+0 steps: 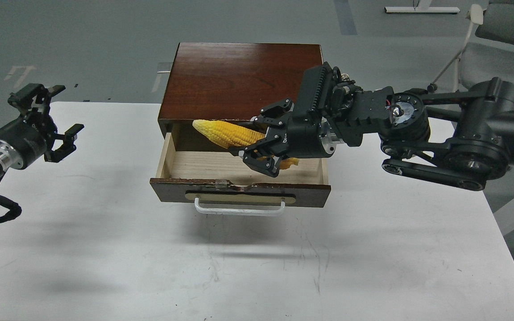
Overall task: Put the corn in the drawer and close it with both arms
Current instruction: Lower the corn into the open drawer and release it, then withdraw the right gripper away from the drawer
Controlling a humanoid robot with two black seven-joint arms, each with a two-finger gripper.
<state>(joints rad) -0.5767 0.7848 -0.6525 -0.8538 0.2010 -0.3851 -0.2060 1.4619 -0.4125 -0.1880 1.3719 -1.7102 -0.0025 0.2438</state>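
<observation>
The drawer [181, 166] stands pulled out of a dark brown cabinet [239, 80], pale wood inside, with a white bar handle [238, 209] on its chipped front. My right gripper [263, 145] reaches in from the right and is shut on the yellow corn [225, 133]. It holds the cob lengthwise over the open drawer, pointed tip to the left, at about the height of the cabinet's opening. My left gripper [47, 120] is open and empty above the table, well to the left of the cabinet.
The white table [105, 249] carries the cabinet at its back middle. A grey chair [502, 31] stands on the floor at the back right. The right arm's thick links [453, 147] hang over the table's right side.
</observation>
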